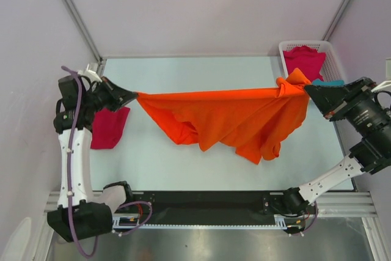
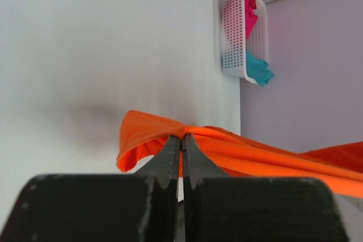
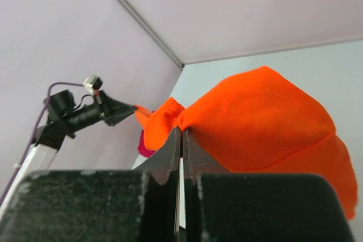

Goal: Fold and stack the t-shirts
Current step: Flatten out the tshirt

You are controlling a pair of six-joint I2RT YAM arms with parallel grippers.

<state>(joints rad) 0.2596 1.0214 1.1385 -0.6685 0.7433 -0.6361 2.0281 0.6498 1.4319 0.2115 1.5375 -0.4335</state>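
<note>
In the upper right of the overhead frame you have the white plastic lattice basket [image 1: 305,43] at the far right corner of the pale table [image 1: 183,71]. A crumpled magenta-pink cloth t-shirt [image 1: 303,60] fills its left part, and a teal cloth t-shirt [image 1: 330,82] shows at its lower right edge.

At the left of the frame, your left arm rises from its base at the lower left, the white link standing nearly upright, the wrist bent to point right. A second magenta-pink t-shirt [image 1: 110,128] lies flat on the table just beside that arm. The left gripper [image 1: 135,95] is pinched tight on one end of the bright orange cloth t-shirt [image 1: 226,117]. That shirt stretches across the middle of the frame, its top edge taut, loose folds sagging toward the lower centre.

At the right, your right arm reaches from its base at the bottom up to the right edge, the wrist pointing left. The right gripper [image 1: 306,90] is clamped on the shirt's bunched other end, just beside the basket.
</note>
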